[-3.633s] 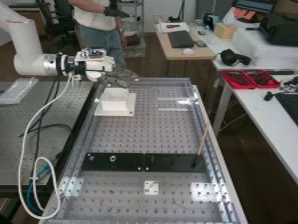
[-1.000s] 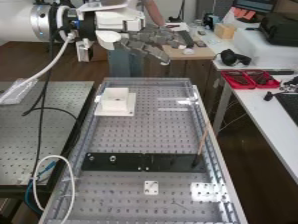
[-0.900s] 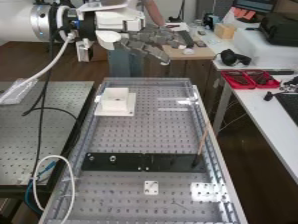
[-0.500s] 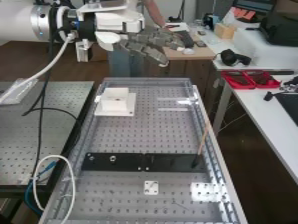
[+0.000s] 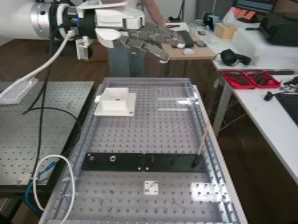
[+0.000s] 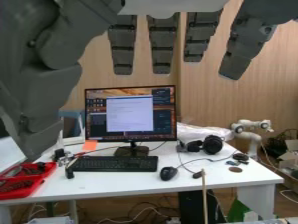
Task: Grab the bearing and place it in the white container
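Note:
In the high view the hand [image 5: 151, 42] is raised above the far end of the bench, its fingers stretched out straight with nothing held. Straight, spread fingers also hang in the wrist view, where the hand [image 6: 163, 46] has its thumb standing apart. The white container [image 5: 116, 101] sits upright on a white base at the bench's far left, well below the hand; what lies inside it I cannot tell. A small silvery ring-like part [image 5: 112, 158] rests on the black plate [image 5: 174, 162]; whether it is the bearing is unclear.
A thin brown rod [image 5: 203, 141] stands slanted at the black plate's right end. Cables [image 5: 42, 115] hang left of the perforated bench [image 5: 123, 190]. To the right, a white table [image 5: 258, 107] carries red trays [image 5: 251, 79] and a headset [image 5: 233, 57].
Several seconds ago the hand was low at the white container; it has since lifted away, up and nearer the camera. Over the last second it has barely shifted, and the container stands where it was.

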You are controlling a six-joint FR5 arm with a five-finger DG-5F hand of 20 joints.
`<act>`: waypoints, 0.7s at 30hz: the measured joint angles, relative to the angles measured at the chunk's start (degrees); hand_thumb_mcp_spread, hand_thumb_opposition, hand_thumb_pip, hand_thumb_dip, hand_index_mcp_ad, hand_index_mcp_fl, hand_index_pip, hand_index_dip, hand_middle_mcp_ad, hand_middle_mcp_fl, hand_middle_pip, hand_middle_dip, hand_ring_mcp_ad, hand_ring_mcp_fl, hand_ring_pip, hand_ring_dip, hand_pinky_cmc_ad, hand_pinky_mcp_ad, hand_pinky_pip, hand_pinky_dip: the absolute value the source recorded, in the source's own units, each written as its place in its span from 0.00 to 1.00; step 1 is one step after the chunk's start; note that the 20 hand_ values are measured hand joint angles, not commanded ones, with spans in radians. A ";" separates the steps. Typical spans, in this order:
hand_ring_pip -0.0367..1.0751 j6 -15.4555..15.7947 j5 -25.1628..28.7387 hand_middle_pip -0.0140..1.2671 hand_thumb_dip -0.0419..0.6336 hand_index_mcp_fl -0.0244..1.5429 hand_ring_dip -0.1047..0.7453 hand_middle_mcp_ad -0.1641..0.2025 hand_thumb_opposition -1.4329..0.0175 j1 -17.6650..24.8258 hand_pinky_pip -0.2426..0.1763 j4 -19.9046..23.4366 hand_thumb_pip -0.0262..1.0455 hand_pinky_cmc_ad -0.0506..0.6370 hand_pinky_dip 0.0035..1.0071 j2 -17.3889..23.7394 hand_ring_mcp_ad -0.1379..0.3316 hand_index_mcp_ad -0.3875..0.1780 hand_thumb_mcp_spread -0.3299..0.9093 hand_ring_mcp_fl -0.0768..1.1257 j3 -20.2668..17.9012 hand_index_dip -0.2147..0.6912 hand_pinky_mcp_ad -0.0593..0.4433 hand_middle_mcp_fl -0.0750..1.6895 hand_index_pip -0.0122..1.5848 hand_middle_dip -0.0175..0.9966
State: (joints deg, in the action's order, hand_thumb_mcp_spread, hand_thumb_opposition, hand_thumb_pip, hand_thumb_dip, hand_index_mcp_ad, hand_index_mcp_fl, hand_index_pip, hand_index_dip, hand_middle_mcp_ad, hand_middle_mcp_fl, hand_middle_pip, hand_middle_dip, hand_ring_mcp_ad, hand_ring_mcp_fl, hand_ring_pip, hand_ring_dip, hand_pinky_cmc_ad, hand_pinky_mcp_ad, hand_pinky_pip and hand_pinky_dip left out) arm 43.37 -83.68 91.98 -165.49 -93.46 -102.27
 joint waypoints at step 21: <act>0.13 0.10 0.31 0.11 0.30 0.14 0.25 0.65 0.47 0.30 0.32 -0.09 0.43 0.71 0.35 1.15 0.59 0.46 0.48 0.06 -0.71 0.43 0.74 0.09 0.08 0.27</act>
State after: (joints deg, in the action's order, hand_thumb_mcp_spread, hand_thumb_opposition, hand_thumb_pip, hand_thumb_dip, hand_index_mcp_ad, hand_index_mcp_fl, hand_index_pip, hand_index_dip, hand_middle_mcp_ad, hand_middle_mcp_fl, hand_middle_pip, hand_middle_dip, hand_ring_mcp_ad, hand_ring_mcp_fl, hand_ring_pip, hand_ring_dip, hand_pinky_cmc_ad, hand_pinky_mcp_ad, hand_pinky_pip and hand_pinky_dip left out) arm 43.47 -83.36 92.28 -165.59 -92.31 -102.98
